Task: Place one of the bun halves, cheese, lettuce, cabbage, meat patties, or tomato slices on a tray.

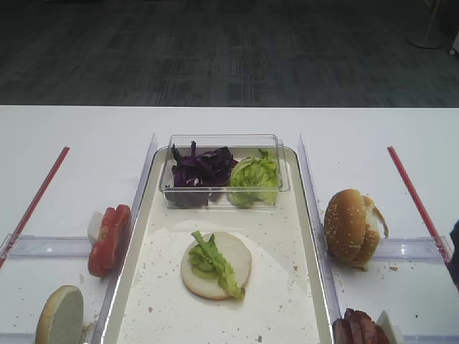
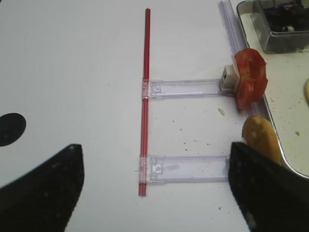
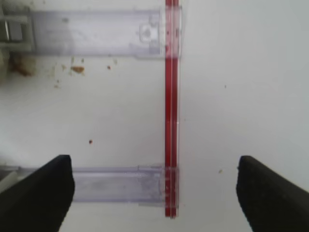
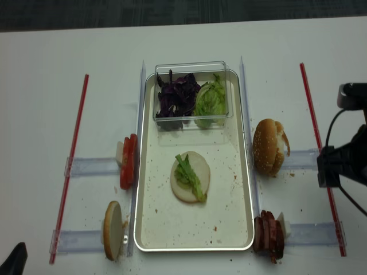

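Observation:
The metal tray (image 1: 280, 236) lies mid-table. On it rests a pale flat bun half (image 1: 235, 266) with a light-green lettuce strip (image 1: 214, 264) across it. Purple cabbage (image 1: 201, 172) fills the left of a clear tub. Tomato slices (image 1: 109, 240) and a pale bun half (image 1: 61, 315) stand left of the tray. Sesame bun halves (image 1: 348, 226) and meat patties (image 1: 358, 330) stand to its right. My right gripper (image 3: 154, 188) hangs open and empty over a red strip (image 3: 171, 96). Over the left red strip (image 2: 145, 96), my left gripper (image 2: 154, 183) is open and empty, its right finger close to the bun half (image 2: 260, 137).
The clear tub (image 1: 283, 188) at the tray's far end also holds a clump of light-green leaves (image 1: 254, 179). Clear plastic rails (image 2: 188, 88) run from the red strips toward the tray on both sides. Crumbs speckle the tray floor and the table.

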You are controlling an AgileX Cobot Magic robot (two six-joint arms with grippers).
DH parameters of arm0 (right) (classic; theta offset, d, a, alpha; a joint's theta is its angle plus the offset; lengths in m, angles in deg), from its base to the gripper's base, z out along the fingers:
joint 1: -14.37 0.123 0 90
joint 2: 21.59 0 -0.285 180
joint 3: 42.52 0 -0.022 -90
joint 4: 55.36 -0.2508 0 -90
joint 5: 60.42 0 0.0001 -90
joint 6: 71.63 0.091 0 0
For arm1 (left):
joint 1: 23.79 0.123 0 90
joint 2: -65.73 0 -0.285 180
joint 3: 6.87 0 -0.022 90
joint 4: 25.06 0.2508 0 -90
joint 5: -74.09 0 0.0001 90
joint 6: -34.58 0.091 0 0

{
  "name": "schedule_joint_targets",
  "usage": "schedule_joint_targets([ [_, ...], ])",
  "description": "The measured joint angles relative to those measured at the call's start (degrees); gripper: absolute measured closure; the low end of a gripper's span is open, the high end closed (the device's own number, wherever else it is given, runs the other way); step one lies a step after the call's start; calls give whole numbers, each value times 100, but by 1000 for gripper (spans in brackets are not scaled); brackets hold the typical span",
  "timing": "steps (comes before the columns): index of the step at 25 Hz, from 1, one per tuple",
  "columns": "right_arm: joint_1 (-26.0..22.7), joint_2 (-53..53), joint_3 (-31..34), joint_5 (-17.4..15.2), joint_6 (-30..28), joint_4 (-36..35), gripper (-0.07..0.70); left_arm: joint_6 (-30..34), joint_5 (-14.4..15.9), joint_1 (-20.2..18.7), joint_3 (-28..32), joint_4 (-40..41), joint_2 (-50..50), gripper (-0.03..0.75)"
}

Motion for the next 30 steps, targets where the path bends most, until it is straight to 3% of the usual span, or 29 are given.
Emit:
schedule_joint_targets([
  [6, 0, 1483, 755, -202, 10, -4, -60, 0, 0, 0, 0, 0, 0, 153],
  [14, 0, 2972, 834, -341, 379, -4, -20, 0, 0, 0, 0, 0, 0, 153],
  [22, 0, 3667, 733, -1204, 340, -27, -14, 0, 0, 0, 0, 0, 0, 153],
  [30, 0, 4715, 800, -1521, 322, -5, -13, 0, 0, 0, 0, 0, 0, 153],
])
